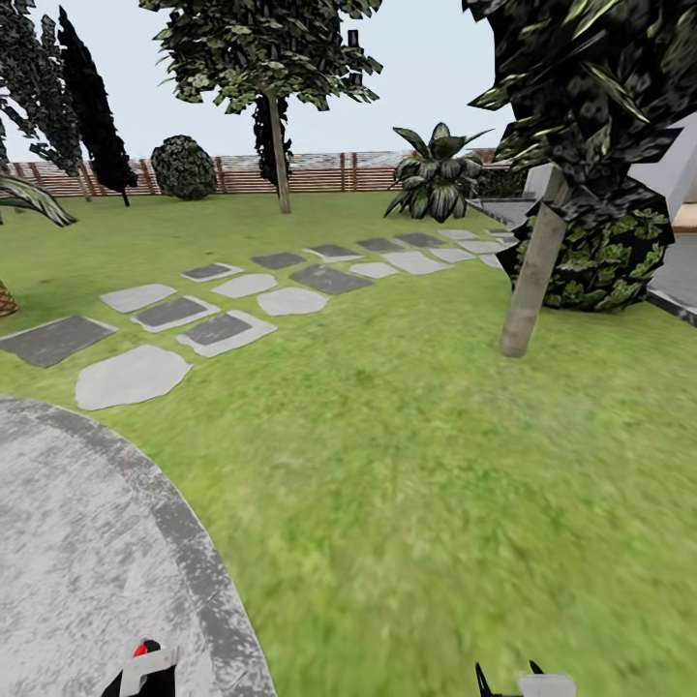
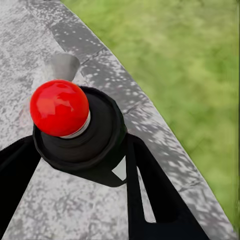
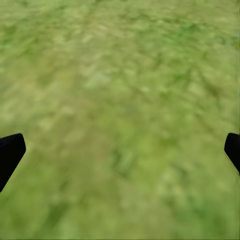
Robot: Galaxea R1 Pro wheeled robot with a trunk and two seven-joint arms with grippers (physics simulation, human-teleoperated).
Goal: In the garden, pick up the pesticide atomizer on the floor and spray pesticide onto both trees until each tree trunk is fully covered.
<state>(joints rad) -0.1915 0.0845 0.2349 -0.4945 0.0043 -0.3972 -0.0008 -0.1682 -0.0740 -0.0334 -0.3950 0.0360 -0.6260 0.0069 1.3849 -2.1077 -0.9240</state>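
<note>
atomizer in the left gripper, 2 trees ahead across the lawn

the lawn (image 1: 407, 455) takes up most of the head view, running from the lower edge up to a wooden fence (image 1: 319, 172) across the upper part of the frame. a curved grey paved area (image 1: 87, 561) fills the lower left corner, its darker border meeting the grass. a path of grey and dark stepping stones (image 1: 242, 310) runs diagonally from the left middle toward the upper right.

the near tree (image 1: 532, 276) stands at the right, its pale trunk leaning slightly, dark foliage in the upper right corner and a bush just behind it. the far tree (image 1: 279, 155) stands at upper centre, in front of the fence.

in the left wrist view the left gripper (image 2: 82, 165) is clamped on the pesticide atomizer (image 2: 75, 125), a black body with a red ball top, both fingers pressed to its sides above the paving. in the right wrist view the right gripper (image 3: 120, 155) is spread wide, holding nothing, over blurred grass.
</note>
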